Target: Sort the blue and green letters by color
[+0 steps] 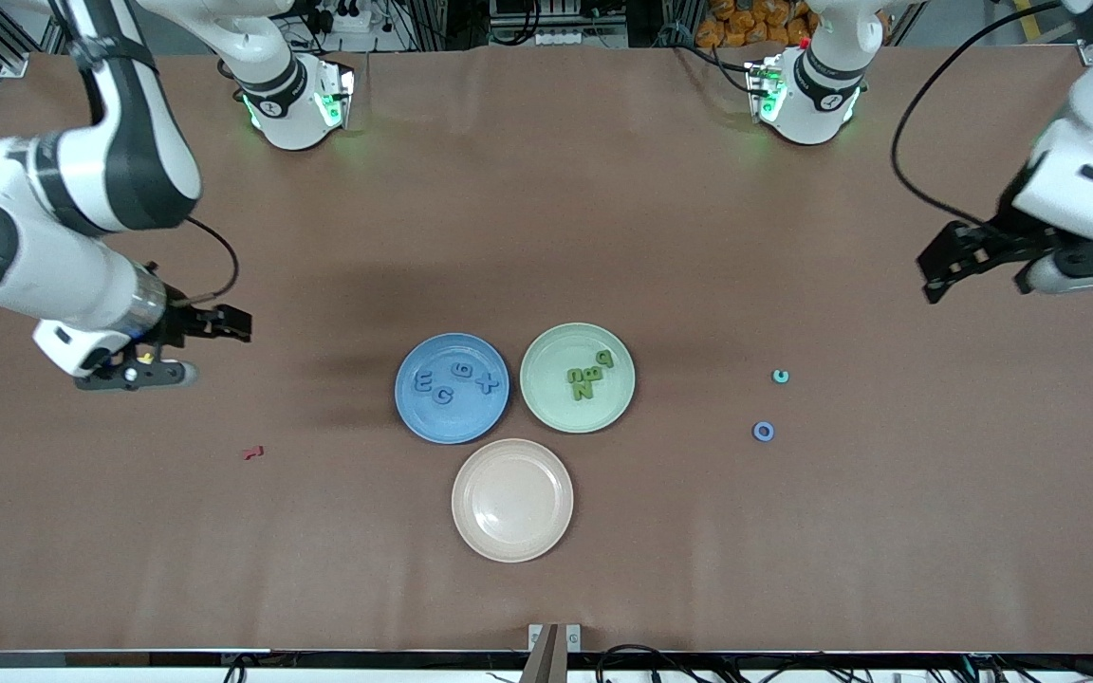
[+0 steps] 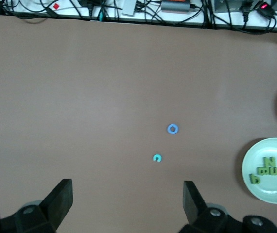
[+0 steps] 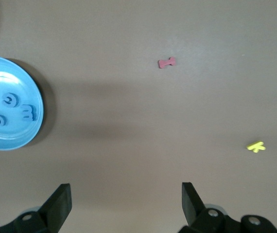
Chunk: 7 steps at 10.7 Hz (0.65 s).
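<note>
1. Beige plate [image 1: 512,501] sat nearest the front camera, nothing on it.
2. Blue plate [image 1: 452,388] lay just farther from the camera than the beige plate, toward the right arm's end. It held the blue letters [image 1: 457,382]: E, G, 6, X.
3. Green plate [image 1: 577,378] lay beside the blue plate, touching or nearly so, toward the left arm's end. It held the green letters [image 1: 587,376] in a tight cluster: U, B, N, 9.
4. Dark red letter [image 1: 252,452] lay on the tabletop [image 1: 546,237], well off the blue plate toward the right arm's end. Yellow letter [image 3: 256,146] was under the right claw.
5. Blue ring [image 1: 764,432] and a small teal piece [image 1: 780,377] lay well off the green plate toward the left arm's end.
6. Right claw [image 1: 210,332] hung over bare tabletop near the yellow letter, fingers apart, gripping nothing.
7. Left claw [image 1: 973,266] hung over the left arm's end of the tabletop, fingers spread wide, gripping nothing.
</note>
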Available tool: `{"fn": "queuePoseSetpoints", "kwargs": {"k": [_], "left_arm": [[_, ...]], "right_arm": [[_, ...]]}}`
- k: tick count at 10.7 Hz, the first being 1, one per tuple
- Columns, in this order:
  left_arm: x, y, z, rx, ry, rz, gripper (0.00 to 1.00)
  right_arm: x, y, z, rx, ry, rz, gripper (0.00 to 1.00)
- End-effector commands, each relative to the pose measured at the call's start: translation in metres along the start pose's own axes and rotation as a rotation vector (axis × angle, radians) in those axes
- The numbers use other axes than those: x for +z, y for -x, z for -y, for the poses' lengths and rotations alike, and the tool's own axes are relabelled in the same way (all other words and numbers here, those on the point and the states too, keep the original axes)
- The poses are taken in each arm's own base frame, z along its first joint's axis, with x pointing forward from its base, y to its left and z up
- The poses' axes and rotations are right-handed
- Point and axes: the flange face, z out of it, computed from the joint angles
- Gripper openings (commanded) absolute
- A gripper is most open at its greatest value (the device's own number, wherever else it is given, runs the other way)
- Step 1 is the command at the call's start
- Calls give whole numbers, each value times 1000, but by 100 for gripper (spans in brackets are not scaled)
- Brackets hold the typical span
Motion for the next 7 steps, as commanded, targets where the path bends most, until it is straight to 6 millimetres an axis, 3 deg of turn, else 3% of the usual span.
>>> {"fn": "queuePoseSetpoints", "kwargs": {"k": [1,3,4,5,7], "left_arm": [[-14,10,31,26,26,47,100],[-22,13,44,3,43,51,100],[-23,15,42,5,39,64,100],[-21,14,46,-3,39,70,100],[-17,17,44,7,34,103,100]], "right_arm": [[-55,34,-8,-26,-16,-68,100],[-99,36,-23,-11,-14,-135,100],[-140,36,-37,10,-13,-190,100],[-164,41,-41,7,-7,-203,100],[-196,50,-58,35,5,-218,100]]}}
